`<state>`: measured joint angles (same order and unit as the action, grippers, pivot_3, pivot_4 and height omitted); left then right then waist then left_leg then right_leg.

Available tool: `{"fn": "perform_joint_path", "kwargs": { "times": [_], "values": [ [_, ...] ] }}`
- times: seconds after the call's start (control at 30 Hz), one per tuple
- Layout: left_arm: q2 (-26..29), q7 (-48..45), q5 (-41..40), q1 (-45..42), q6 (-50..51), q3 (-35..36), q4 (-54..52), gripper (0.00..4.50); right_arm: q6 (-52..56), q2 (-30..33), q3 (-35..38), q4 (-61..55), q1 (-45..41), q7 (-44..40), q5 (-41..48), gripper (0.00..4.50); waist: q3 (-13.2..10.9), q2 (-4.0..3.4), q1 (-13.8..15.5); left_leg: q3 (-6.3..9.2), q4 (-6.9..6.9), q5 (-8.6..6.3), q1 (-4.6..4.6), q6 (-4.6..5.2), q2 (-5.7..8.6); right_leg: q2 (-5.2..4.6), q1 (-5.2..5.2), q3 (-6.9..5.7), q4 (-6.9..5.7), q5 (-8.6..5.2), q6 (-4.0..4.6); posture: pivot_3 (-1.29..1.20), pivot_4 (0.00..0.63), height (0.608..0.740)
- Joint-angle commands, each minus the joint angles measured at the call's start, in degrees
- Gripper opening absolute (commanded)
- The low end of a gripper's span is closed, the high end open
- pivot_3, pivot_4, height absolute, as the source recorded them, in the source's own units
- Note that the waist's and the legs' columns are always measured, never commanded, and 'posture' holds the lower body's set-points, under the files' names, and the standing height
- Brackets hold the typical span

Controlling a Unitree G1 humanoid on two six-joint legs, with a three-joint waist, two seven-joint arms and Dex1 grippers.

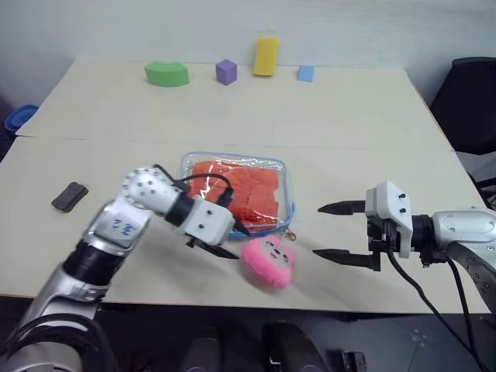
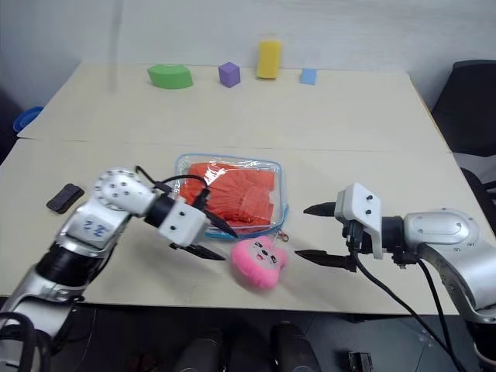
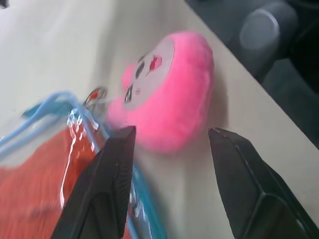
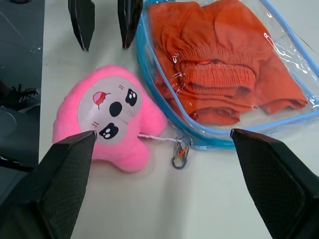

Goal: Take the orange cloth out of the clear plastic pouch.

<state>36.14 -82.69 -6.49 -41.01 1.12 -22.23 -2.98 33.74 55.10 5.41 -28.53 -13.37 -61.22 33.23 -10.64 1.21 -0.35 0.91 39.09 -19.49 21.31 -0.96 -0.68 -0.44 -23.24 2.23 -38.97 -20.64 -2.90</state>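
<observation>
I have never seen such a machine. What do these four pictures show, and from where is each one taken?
This is a humanoid robot with two arms, each ending in a claw of two black fingers. Two pictures come from cameras in its head, looking down at a table. The other two come from cameras on its wrists, looking along the fingers.

On the table lies a clear pouch with blue edging, and an orange cloth folded inside it. A pink plush charm hangs from the pouch by a clip. At the far edge stand four coloured blocks, and a small dark thing lies on the left.

The left claw is open at the pouch's corner, beside the charm. The right claw is wide open and holds nothing.
</observation>
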Motion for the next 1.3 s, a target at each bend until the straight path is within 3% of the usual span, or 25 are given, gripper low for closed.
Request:
{"fn": "perform_joint_path", "kwargs": {
  "times": [0.03, 0.2, 0.3, 0.5, 0.67, 0.77, 1.13, 1.3],
  "values": [
    [-1.4, -0.7, 1.7, -1.6, -4.4, -2.1, 2.2, 2.45, -2.3, 1.5, -1.6, 0.8, -2.0, -1.3, -2.6, 4.5, 0.0, 0.0, 0.0, 0.0, 0.0, 0.0, 0.01, 0.0, -0.01, 0.02, -0.04, 0.01, -0.04, 0.0, 0.0, 0.0, 0.15, 0.74],
    [-1.6, -1.6, 4.2, -1.1, -10.8, -4.0, 5.0, 2.45, -14.2, 1.3, -9.4, 9.7, -7.7, -3.0, -15.5, 4.5, 0.0, 0.0, 0.0, -0.04, 0.03, 0.01, 0.0, -0.01, 0.0, 0.01, -0.1, 0.06, -0.14, 0.0, 0.0, 0.0, 0.15, 0.74],
    [-1.6, -0.6, 5.3, -0.8, -14.3, -3.7, 6.9, 1.9, -24.7, -0.8, -15.2, 17.7, -12.5, -3.1, -24.4, 4.5, 0.0, 0.0, 0.1, -0.06, 0.05, 0.02, -0.01, -0.03, 0.0, 0.0, -0.11, 0.08, -0.14, 0.0, 0.0, 0.0, 0.15, 0.74],
    [-0.1, 0.0, 4.2, 1.2, -13.5, -2.1, 5.7, 0.09, -37.2, -8.1, -21.6, 27.7, -18.6, -2.1, -32.3, 4.5, 0.0, 0.0, -0.1, -0.1, 0.05, 0.12, 0.02, -0.2, -0.02, 0.0, -0.2, 0.11, -0.19, 0.0, 0.0, 0.0, 0.15, 0.74],
    [0.7, 2.1, 4.3, 3.2, -8.6, -1.4, 0.6, 0.04, -42.8, -13.5, -23.0, 34.1, -22.1, -0.4, -35.7, 4.5, 0.0, 0.0, -0.1, -0.12, 0.06, 0.17, 0.02, -0.29, -0.03, -0.02, -0.23, 0.14, -0.23, 0.0, 0.0, 0.0, 0.15, 0.74],
    [1.4, 3.0, 4.2, 4.4, -6.5, -0.8, -1.7, 0.0, -46.0, -15.3, -23.3, 37.2, -23.9, -1.2, -36.2, 3.91, 0.0, 0.0, -0.1, -0.11, 0.06, 0.17, 0.02, -0.29, -0.02, -0.03, -0.23, 0.13, -0.23, 0.0, 0.0, 0.0, 0.15, 0.74],
    [3.2, 5.3, 5.4, 6.1, -6.6, -0.2, -2.0, 0.0, -51.0, -16.2, -23.4, 40.0, -24.6, -3.1, -37.3, 0.22, 0.0, 0.0, -0.4, -0.11, 0.06, 0.17, 0.02, -0.3, -0.03, -0.02, -0.23, 0.13, -0.27, 0.0, 0.0, 0.0, 0.15, 0.74],
    [5.7, 7.3, 5.7, 8.5, -6.2, 1.7, -1.3, 0.0, -52.4, -15.7, -23.1, 41.2, -24.5, -3.5, -38.0, 0.05, 0.0, 0.0, -0.8, -0.11, 0.06, 0.17, 0.01, -0.29, -0.03, -0.02, -0.23, 0.12, -0.29, 0.0, 0.0, 0.0, 0.15, 0.74]
  ]
}}
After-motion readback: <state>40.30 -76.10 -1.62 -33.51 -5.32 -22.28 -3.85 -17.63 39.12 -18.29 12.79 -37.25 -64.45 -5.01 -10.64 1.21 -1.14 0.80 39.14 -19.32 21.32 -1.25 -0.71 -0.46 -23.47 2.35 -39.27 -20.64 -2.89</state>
